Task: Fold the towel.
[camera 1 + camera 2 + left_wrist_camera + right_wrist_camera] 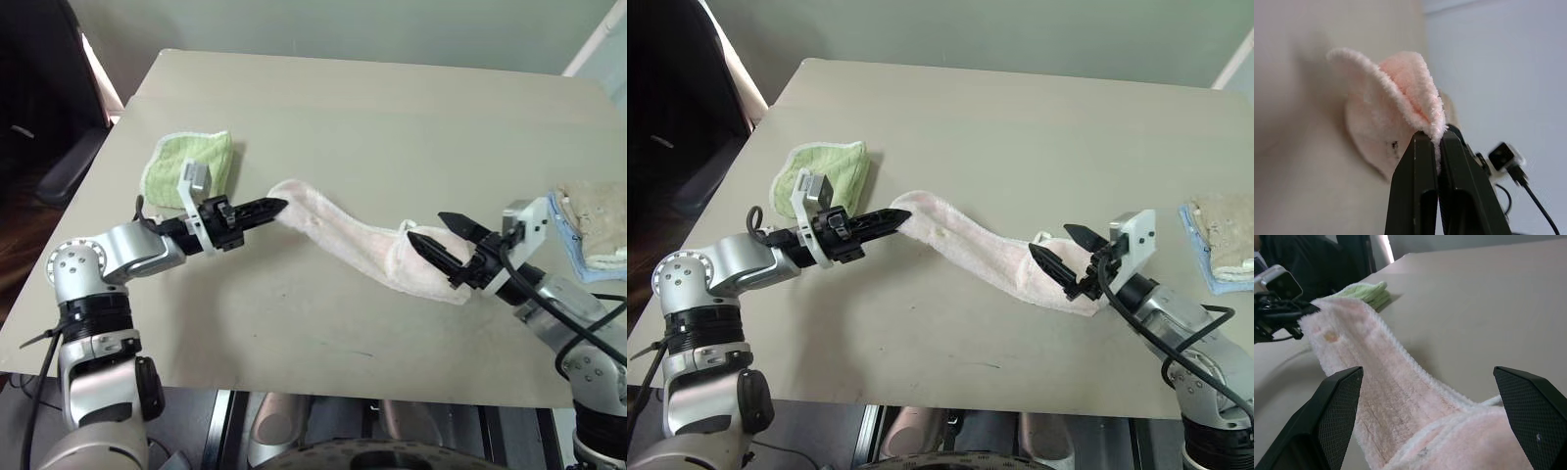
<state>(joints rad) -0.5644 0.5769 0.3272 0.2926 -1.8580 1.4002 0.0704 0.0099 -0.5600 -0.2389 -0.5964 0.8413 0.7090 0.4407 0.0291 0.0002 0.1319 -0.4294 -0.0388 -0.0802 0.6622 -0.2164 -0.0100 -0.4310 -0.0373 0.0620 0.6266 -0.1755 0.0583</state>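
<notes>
One end of the towel (362, 240) is pinched in the fully closed left gripper (276, 207) and lifted off the table (392, 108); the other end lies folded on the table below the wide-open fingers of the right gripper (1058, 247), which grips nothing. Soft, light, limp terry, so it sags mid-span; best hold looks like the white-edged corner by the right fingertips. Long, pale pink, small dark mark near the left-gripper end.
</notes>
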